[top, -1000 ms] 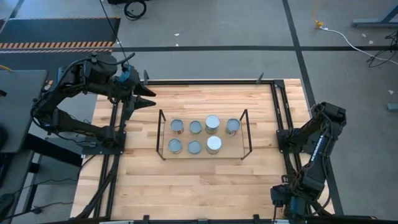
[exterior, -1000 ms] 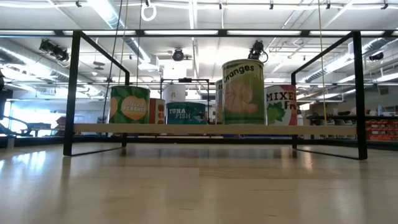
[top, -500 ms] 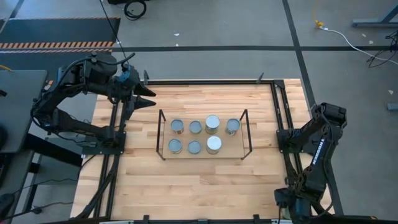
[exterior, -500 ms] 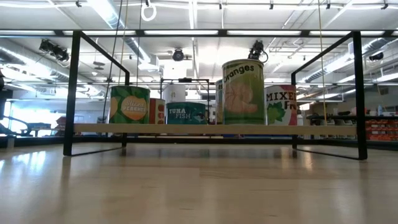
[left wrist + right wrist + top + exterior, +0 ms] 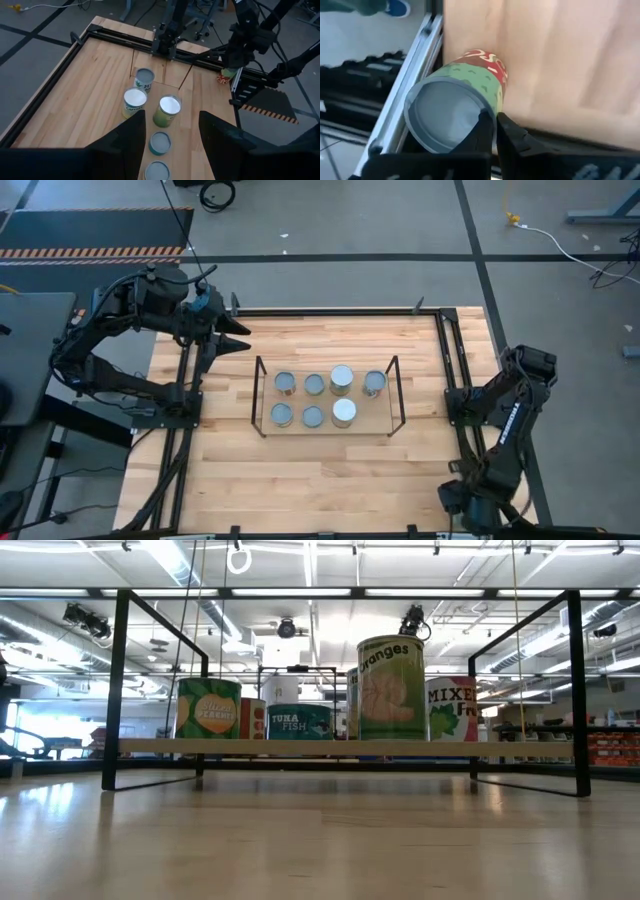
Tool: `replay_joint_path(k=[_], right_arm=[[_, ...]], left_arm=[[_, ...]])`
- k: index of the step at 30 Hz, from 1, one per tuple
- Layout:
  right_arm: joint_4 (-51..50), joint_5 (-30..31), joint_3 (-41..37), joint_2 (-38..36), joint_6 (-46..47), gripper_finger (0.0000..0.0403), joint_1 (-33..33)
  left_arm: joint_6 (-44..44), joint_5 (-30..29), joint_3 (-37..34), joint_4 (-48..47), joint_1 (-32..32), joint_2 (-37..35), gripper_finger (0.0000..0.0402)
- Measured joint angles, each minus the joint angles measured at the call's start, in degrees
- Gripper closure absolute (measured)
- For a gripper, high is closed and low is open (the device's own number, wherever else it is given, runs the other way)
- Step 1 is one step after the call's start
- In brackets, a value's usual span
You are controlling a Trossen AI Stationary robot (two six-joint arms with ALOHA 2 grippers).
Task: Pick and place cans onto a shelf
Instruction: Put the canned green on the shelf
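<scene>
right gripper (image 5: 470,510): partly cut off by high view's bottom edge | back-row cans (image 5: 282,690): mostly hidden behind front ones, low view | nearest can (image 5: 157,171): cropped, left wrist view

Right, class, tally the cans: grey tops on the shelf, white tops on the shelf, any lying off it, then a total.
Grey-topped cans on the shelf: 5
White-topped cans on the shelf: 2
Can upright off the shelf: 1
Total: 8
</scene>
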Motion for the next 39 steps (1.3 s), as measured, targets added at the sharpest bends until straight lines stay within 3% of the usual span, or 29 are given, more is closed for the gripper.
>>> replay_joint_path(k=[6, 12, 18, 22, 26, 29, 39], right_arm=[[-11.71, -1.53, 8.59, -0.03, -10.39, 0.0396, -10.57], [-11.19, -1.3, 17.46, -0.1, -15.38, 0.0396, -27.8], [-16.59, 4.88, 24.71, 0.28, -15.95, 0.0396, -44.87], [-28.85, 6.49, 31.97, 4.65, -22.98, 0.0396, -53.08], [-39.21, 7.44, 39.71, 11.46, -32.35, 0.0396, -57.19], [-40.5, 7.52, 42.67, 15.48, -37.19, 0.0396, -58.4], [-40.51, 8.47, 38.27, 18.29, -47.59, 0.0396, -59.0]], left_arm=[[0.0, 0.0, -0.01, 0.0, 0.0, 0.0, 0.0214], [0.0, -0.02, 0.01, -0.01, 0.01, 0.0, 0.0214], [0.0, 0.0, 0.01, -0.02, 0.0, 0.0, 0.0214], [0.0, -0.01, 0.01, 0.0, 0.01, 0.0, 0.0214], [0.0, 0.0, 0.01, 0.04, 0.01, 0.0, 0.0214], [0.0, 0.0, 0.0, 0.02, 0.0, 0.0, 0.0214], [-0.01, 0.0, -0.01, 0.4, -0.01, 0.0, 0.0214]])
